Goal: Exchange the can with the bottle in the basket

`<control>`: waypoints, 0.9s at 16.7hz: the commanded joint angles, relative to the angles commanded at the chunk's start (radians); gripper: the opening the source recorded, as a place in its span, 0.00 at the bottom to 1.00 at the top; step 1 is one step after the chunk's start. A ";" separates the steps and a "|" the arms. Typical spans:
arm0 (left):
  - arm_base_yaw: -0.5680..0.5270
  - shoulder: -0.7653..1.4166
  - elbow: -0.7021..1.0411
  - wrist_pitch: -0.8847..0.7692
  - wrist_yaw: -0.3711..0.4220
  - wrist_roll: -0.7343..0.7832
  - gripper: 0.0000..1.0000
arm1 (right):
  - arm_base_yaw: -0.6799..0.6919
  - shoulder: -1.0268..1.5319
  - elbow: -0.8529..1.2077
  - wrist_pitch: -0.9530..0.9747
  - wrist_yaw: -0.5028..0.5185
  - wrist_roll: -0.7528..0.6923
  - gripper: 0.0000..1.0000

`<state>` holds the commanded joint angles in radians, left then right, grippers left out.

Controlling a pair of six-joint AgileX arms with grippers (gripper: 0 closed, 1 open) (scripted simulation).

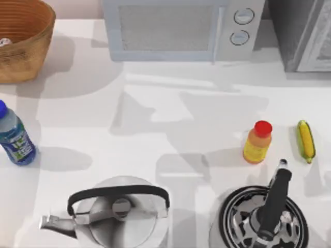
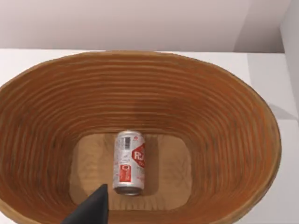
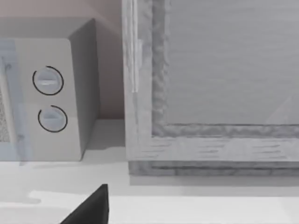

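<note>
Looks like a kitchen counter to me, rendered in simulation. There's a white worktop [image 1: 207, 119] with a microwave [image 1: 176, 28] pushed against the back wall, two round dials on its panel. Next to it on the right sits a grey boxy appliance [image 1: 305, 33], can't tell what kind. Up front there's a shiny metal kettle [image 1: 116, 217] with a black handle, and another round metal pot [image 1: 261, 219] with a black handle. A wicker basket [image 1: 20, 57] is at the back left corner, and a small corn cob [image 1: 305, 140] lies at the right.
</note>
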<state>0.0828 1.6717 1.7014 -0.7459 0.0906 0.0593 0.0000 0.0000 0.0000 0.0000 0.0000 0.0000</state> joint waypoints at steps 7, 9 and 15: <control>0.046 0.657 0.642 -0.325 0.020 0.068 1.00 | 0.000 0.000 0.000 0.000 0.000 0.000 1.00; 0.057 0.794 0.761 -0.400 0.023 0.084 1.00 | 0.000 0.000 0.000 0.000 0.000 0.000 1.00; 0.071 0.963 0.904 -0.505 0.024 0.107 1.00 | 0.000 0.000 0.000 0.000 0.000 0.000 1.00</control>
<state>0.1537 2.6351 2.6050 -1.2504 0.1149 0.1664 0.0000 0.0000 0.0000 0.0000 0.0000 0.0000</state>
